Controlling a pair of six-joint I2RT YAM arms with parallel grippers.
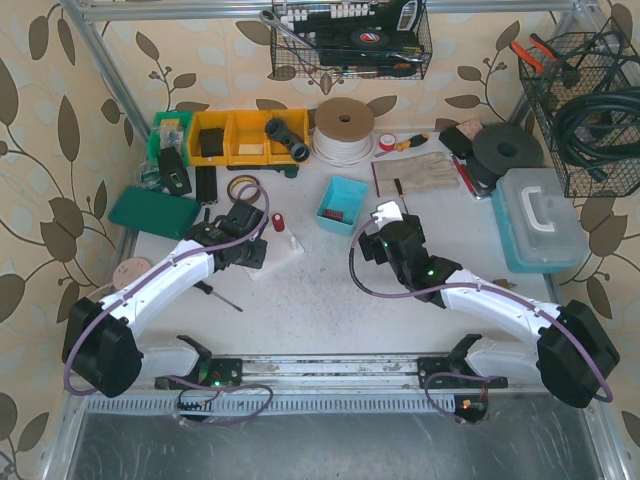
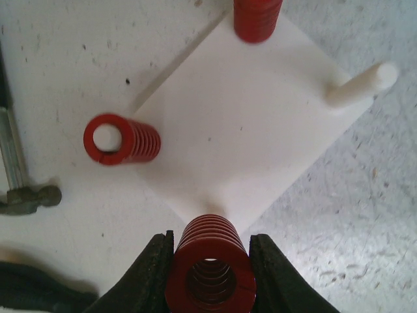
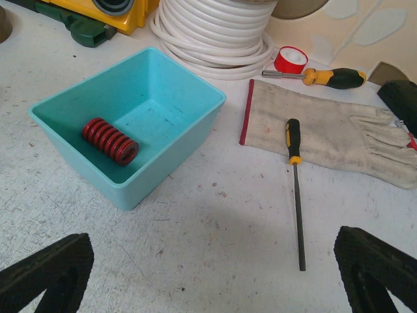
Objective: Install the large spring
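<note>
In the left wrist view my left gripper (image 2: 210,261) is shut on a large red spring (image 2: 210,244), one black finger on each side of its coils. The spring stands end-on to the camera over the near corner of the white base plate (image 2: 247,124). Another red spring (image 2: 257,18) stands on a peg at the plate's far corner. A bare white peg (image 2: 365,85) rises at its right corner. A smaller red spring (image 2: 120,139) stands on a peg at the plate's left corner. My right gripper (image 3: 215,274) is open over bare table with nothing between its fingers.
A teal bin (image 3: 169,117) holds one more red spring (image 3: 109,140). A work glove (image 3: 326,130), a thin file (image 3: 296,195) and a coil of white cable (image 3: 215,32) lie beyond the right gripper. A small hammer (image 2: 23,189) lies left of the plate.
</note>
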